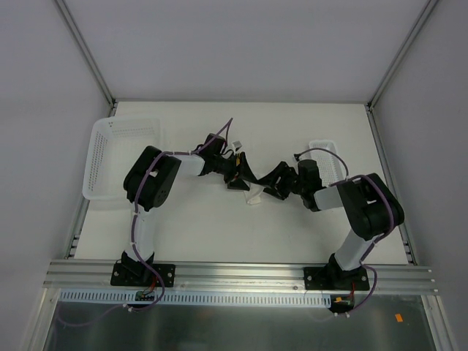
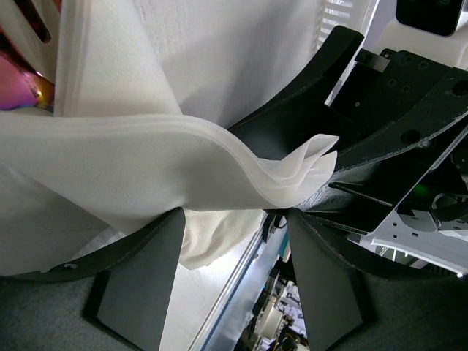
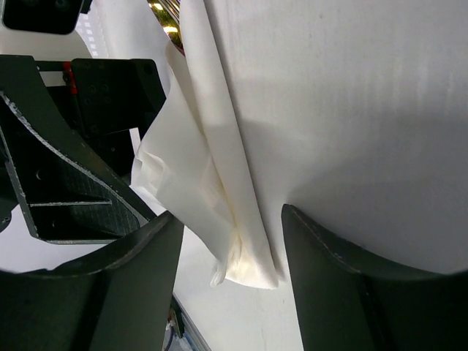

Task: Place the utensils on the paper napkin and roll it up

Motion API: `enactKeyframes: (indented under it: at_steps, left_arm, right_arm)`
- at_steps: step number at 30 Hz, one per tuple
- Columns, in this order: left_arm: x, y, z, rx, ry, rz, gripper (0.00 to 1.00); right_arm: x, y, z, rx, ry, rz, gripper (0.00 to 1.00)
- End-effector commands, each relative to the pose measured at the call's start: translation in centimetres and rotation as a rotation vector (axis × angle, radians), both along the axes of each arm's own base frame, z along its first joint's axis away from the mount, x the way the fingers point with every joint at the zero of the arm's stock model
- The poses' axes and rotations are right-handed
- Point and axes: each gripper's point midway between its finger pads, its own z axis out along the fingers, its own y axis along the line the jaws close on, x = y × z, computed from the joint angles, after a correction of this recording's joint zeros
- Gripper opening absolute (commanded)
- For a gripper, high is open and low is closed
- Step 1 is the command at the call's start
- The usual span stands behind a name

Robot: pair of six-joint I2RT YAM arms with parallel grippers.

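Note:
The white paper napkin (image 1: 254,196) lies folded and bunched at mid-table between both grippers. In the left wrist view the napkin (image 2: 146,161) drapes in thick folds across my left gripper (image 2: 234,234), whose jaws stand apart. A shiny pink-gold spoon bowl (image 2: 18,91) peeks out at the top left. In the right wrist view the narrow folded end of the napkin (image 3: 234,219) lies on the table between the open jaws of my right gripper (image 3: 230,227), touching neither finger. A glint of gold metal (image 3: 164,14) shows at the top. The dark fork is hidden.
A white perforated basket (image 1: 121,157) stands at the far left and a smaller one (image 1: 329,157) at the right behind the right arm. The two grippers (image 1: 238,179) (image 1: 276,186) face each other closely. An aluminium rail (image 1: 241,274) runs along the near edge.

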Motion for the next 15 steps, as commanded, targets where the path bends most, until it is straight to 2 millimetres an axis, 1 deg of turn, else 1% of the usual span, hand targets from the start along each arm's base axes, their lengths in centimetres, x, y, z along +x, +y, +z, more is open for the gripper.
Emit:
enactKeyframes:
  at_steps: [1, 4, 5, 6, 7, 9, 10, 13, 14, 15]
  left_arm:
    - [-1.5, 2.1, -5.9, 0.16, 0.043, 0.012, 0.61]
    - [-1.6, 2.1, -6.0, 0.156, 0.047, 0.007, 0.61]
    - [-1.7, 2.0, -6.0, 0.154, 0.047, 0.003, 0.61]
    - [-1.8, 2.1, -6.1, 0.155, 0.048, 0.002, 0.61]
    - [-1.8, 2.1, -6.1, 0.155, 0.048, 0.002, 0.6]
    - [-1.9, 2.0, -6.0, 0.151, 0.046, -0.003, 0.6]
    - [-1.9, 2.1, -6.0, 0.151, 0.046, -0.003, 0.59]
    - [-1.8, 2.0, -5.6, 0.14, 0.031, -0.007, 0.59]
    - [-1.7, 1.9, -5.4, 0.134, 0.025, -0.009, 0.59]
    - [-1.5, 1.8, -4.7, 0.117, 0.007, -0.016, 0.59]
  right_arm:
    - [-0.1, 1.1, -0.8, -0.018, -0.034, 0.056, 0.62]
    - [0.2, 1.3, -1.4, -0.018, -0.034, 0.06, 0.62]
    - [0.3, 1.5, -1.4, -0.017, -0.035, 0.064, 0.59]
    - [0.3, 1.4, -1.8, -0.023, -0.025, 0.063, 0.58]
    - [0.3, 1.4, -2.1, -0.024, -0.018, 0.063, 0.53]
    - [0.2, 1.3, -2.7, -0.03, 0.0, 0.057, 0.46]
    - [0.1, 1.2, -3.0, -0.032, 0.008, 0.055, 0.35]
    - [-0.6, 0.8, -4.1, -0.043, 0.05, 0.039, 0.21]
    - [-0.7, 0.7, -4.4, -0.05, 0.058, 0.03, 0.14]
    - [-0.9, 0.5, -4.7, -0.054, 0.071, 0.02, 0.12]
